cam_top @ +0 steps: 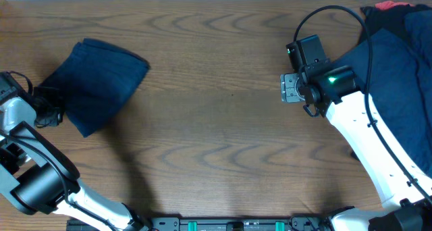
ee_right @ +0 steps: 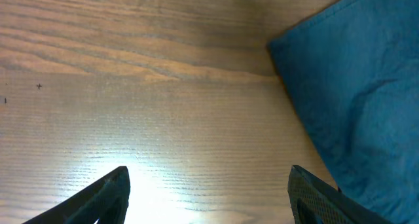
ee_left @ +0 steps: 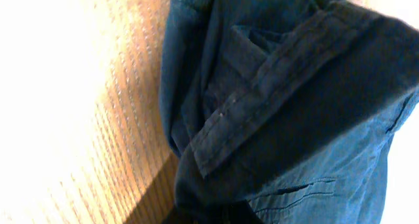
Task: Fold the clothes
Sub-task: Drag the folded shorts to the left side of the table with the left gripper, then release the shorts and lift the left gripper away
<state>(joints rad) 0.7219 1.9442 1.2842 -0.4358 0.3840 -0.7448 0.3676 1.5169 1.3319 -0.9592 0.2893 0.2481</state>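
Observation:
A folded navy-blue garment (cam_top: 101, 82) lies on the wooden table at the far left. My left gripper (cam_top: 48, 106) is at its left edge. In the left wrist view the navy cloth (ee_left: 281, 99) with its hem band fills the middle and right of the frame and runs down into the jaws, which look closed on it at the bottom centre. A heap of more navy clothes (cam_top: 398, 69) lies at the far right, with a red piece (cam_top: 391, 5) at its top. My right gripper (cam_top: 291, 89) is open and empty over bare wood just left of the heap (ee_right: 353, 106).
The wooden table top (cam_top: 216, 143) spreads between the folded garment and the heap. My right arm's white link (cam_top: 364, 150) crosses the lower right, over the heap's edge. Black rails run along the front edge (cam_top: 236, 224).

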